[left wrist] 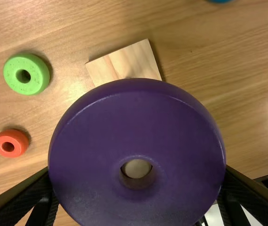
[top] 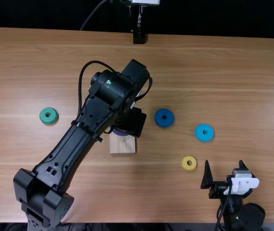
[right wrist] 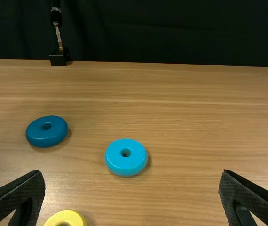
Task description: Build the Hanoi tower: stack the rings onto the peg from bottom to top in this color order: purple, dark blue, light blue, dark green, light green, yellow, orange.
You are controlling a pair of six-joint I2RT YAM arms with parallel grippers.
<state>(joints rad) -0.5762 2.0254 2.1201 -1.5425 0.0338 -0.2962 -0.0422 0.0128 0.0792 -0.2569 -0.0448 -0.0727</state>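
My left gripper [top: 131, 123] hovers over the square wooden base [top: 122, 145], shut on the purple ring [top: 120, 133]. From the left wrist, the gripper [left wrist: 136, 175] has the purple ring [left wrist: 136, 117] between its fingers; the pale peg top [left wrist: 137, 168] appears through the ring's hole. The ring hides part of the base [left wrist: 124, 62]. Right of the base lie the dark blue ring [top: 164, 118], light blue ring [top: 205, 133] and yellow ring [top: 189, 163]. My right gripper [top: 224, 166], also in the right wrist view [right wrist: 132, 181], is open near the front edge.
A dark green ring [top: 49, 115] lies on the table's left part. The left wrist view has a light green ring [left wrist: 26, 74] and an orange ring [left wrist: 11, 143] on the wood. A black stand [top: 139, 36] is at the far edge. The left arm spans the left-centre area.
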